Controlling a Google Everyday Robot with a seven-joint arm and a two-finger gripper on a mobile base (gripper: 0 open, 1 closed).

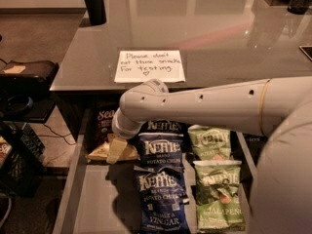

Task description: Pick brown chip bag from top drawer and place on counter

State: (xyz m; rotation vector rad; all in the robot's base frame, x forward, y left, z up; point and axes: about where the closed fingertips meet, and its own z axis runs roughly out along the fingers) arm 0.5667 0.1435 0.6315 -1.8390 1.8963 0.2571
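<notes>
The brown chip bag [104, 118] lies in the left column of the open top drawer [97, 199], at its back. Its white "Sea" lettering shows, and its pale yellow bottom band points toward me. My gripper [116, 151] reaches down from the white arm, which crosses the view from the right. It sits on the bag's yellow bottom end. The arm's wrist hides the bag's middle. The glossy grey counter [219, 38] lies beyond the drawer and carries a white handwritten note [149, 66].
Three blue Kettle bags [159, 147] [161, 199] fill the drawer's middle column and two green ones [210, 143] [219, 199] the right. A black post [93, 4] stands at the counter's far left. Dark equipment [24, 87] sits on the floor at left.
</notes>
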